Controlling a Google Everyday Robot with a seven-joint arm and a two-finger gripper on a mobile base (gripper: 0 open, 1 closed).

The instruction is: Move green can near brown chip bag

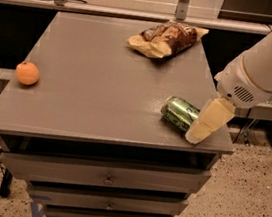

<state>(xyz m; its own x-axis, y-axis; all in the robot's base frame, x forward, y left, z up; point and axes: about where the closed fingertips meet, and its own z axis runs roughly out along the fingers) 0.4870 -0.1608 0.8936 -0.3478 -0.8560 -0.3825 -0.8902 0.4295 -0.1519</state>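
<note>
The green can (179, 112) lies on its side near the front right corner of the grey cabinet top (99, 85). The brown chip bag (166, 38) lies crumpled at the back right of the top, well apart from the can. My gripper (205, 124) hangs from the white arm (263, 68) at the right edge. Its pale finger reaches down above the can's right end, still several cm clear of it.
An orange fruit (27, 73) sits at the left edge of the top. Drawers (108, 177) run below the front edge. A metal rail and posts (139, 14) stand behind the cabinet. Speckled floor lies to the right.
</note>
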